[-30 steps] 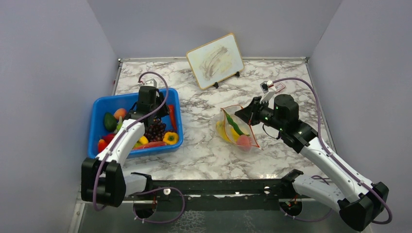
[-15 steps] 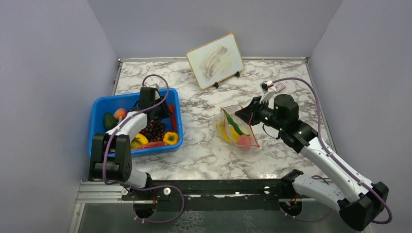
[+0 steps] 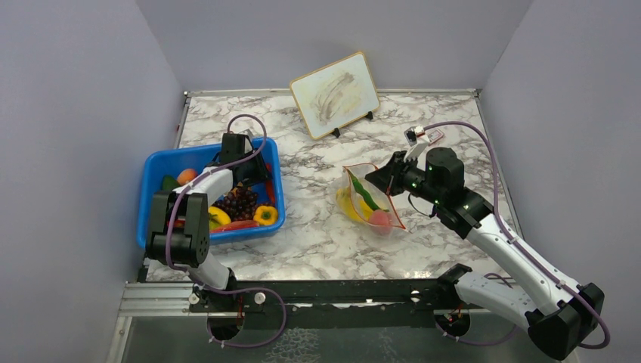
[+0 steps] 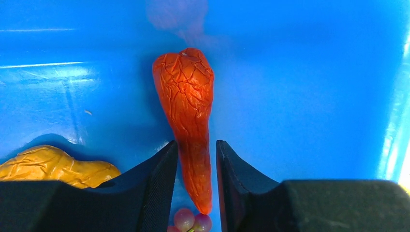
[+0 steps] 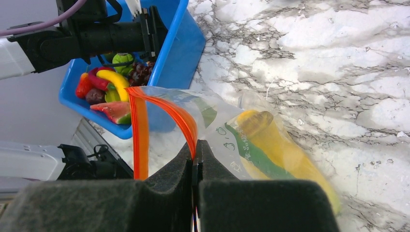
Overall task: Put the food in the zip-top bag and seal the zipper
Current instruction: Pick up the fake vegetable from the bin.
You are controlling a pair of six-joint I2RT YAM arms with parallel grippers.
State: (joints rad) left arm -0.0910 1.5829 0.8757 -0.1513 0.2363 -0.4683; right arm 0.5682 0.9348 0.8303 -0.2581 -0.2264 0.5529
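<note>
My left gripper (image 3: 249,174) is down in the blue bin (image 3: 147,204), open, with its jaws astride the thin end of the orange carrot (image 4: 186,96). The left jaw is against the carrot and a slim gap shows at the right jaw. Purple grapes (image 4: 193,222) lie just below the carrot's tip. The zip-top bag (image 3: 366,204) rests on the marble, and through it show a yellow banana (image 5: 275,150) and green and peach food. My right gripper (image 5: 196,145) is shut on the bag's mouth at the orange-red zipper (image 5: 140,130) and holds the mouth open.
More food fills the bin: a yellow pepper (image 3: 264,215), a red piece (image 3: 236,224) and a green one (image 3: 169,184). A framed board (image 3: 335,94) stands on an easel at the back. Grey walls close in the marble table (image 3: 317,242) on three sides.
My left arm has folded back, its elbow moving toward the back of the table, while the wrist stayed over the bin's back right corner. Its jaws narrowed around the carrot. The right arm and bag have not moved.
</note>
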